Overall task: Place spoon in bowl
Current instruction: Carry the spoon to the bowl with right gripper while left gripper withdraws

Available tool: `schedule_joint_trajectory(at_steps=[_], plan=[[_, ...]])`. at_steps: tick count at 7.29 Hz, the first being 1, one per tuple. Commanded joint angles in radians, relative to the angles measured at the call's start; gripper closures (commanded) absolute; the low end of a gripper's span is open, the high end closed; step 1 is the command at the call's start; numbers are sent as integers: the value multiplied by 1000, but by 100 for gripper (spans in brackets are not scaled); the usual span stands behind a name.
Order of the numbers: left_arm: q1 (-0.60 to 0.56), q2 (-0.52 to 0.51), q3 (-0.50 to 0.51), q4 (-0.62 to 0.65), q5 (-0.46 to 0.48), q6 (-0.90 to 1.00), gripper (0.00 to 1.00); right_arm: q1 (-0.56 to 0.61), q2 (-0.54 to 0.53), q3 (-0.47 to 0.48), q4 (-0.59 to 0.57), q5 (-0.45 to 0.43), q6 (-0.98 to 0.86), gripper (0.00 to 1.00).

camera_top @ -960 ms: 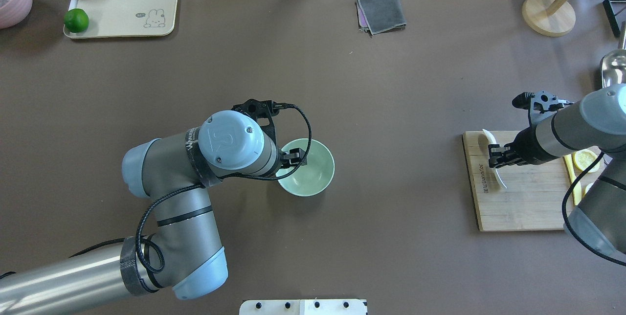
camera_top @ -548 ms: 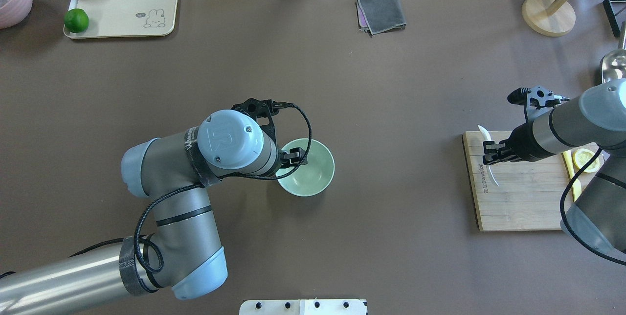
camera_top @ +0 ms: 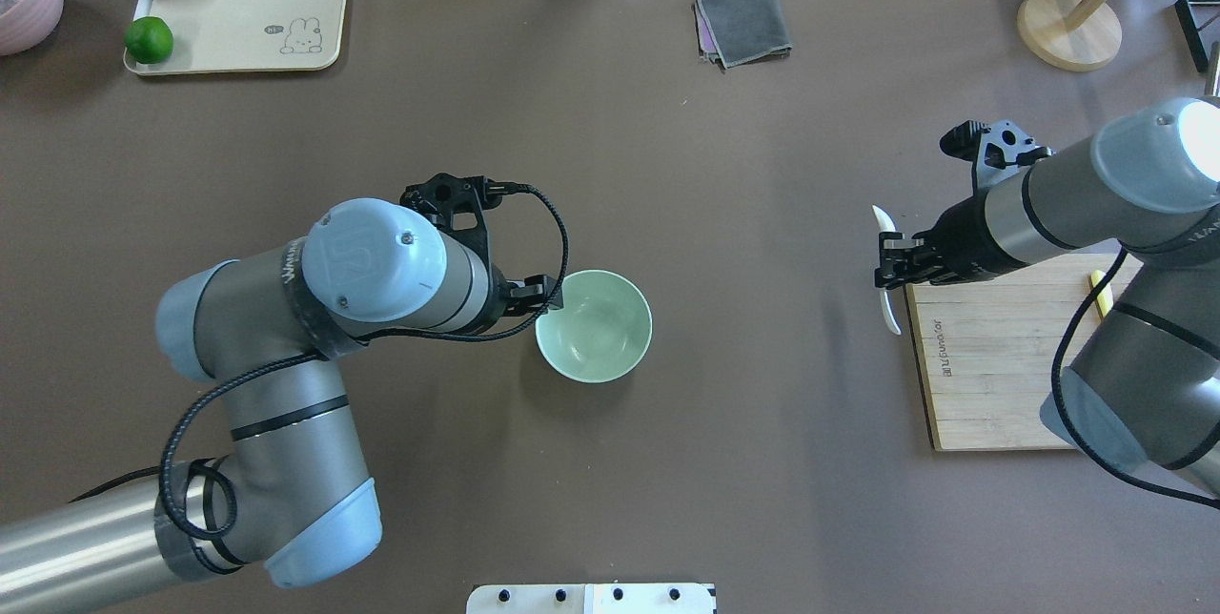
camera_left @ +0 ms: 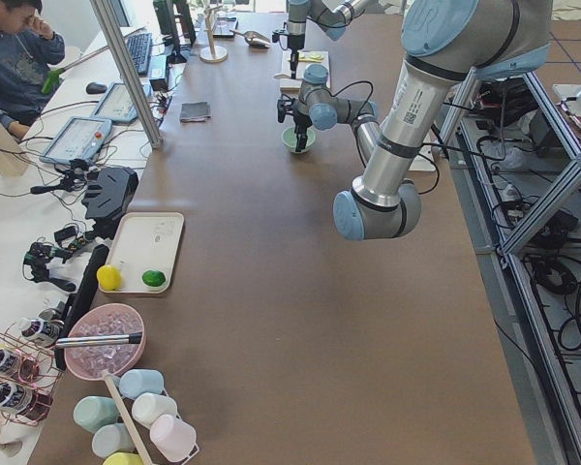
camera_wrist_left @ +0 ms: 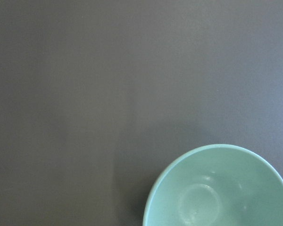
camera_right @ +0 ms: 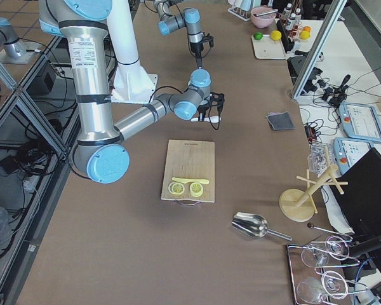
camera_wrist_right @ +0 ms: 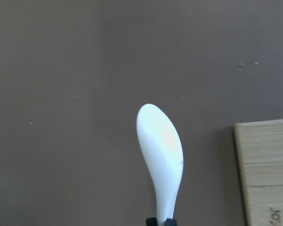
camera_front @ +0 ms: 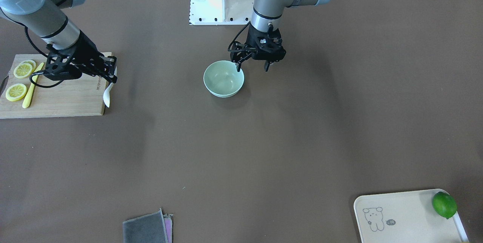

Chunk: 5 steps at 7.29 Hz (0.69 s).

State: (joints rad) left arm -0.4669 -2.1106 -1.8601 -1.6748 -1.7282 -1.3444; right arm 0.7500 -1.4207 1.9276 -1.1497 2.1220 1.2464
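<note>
The spoon (camera_top: pixel 893 317) is gripped by its partly hidden handle in the right claw (camera_top: pixel 887 262), while the left claw (camera_front: pixel 252 68) is spread wide at the rim of the bowl (camera_front: pixel 222 91).

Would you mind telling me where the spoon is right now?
In the overhead view the spoon is on the right, held in the right gripper just off the left edge of the cutting board, far right of the bowl.
</note>
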Motion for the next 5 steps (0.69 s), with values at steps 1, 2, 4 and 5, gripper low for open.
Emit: schedule_joint_trajectory(at_steps=[1, 2, 4, 5], plan=[[-74, 111, -65, -3, -7, 134, 3, -90, 161, -4, -22, -7, 106, 100], [-105, 171, -99, -5, -19, 202, 3, -153, 239, -6, -33, -36, 179, 100], [-227, 284, -88, -81, -102, 379, 3, -315, 381, -34, -132, -162, 205, 100], [-287, 332, -76, -129, -126, 457, 3, -355, 414, -62, -143, -184, 205, 100]])
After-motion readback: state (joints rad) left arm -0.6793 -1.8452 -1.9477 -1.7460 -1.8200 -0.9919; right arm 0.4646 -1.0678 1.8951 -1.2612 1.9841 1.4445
